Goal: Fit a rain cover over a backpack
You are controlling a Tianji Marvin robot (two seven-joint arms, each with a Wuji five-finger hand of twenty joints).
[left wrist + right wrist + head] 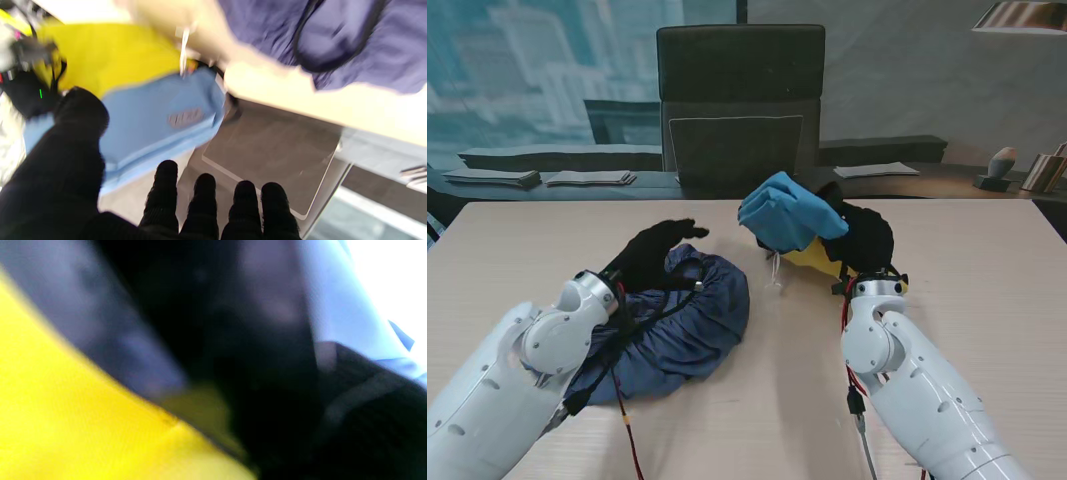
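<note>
Backpack's up, cover's waiting

My right hand (864, 238) grips the backpack (789, 218) off the table (987, 260) mid-far edge, freeing it for wrapping; left hand (649, 254), fingers spread, hovers over the cover (689, 322).

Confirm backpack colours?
Light blue and yellow fabric backpack; clearest in the left wrist view.
</note>
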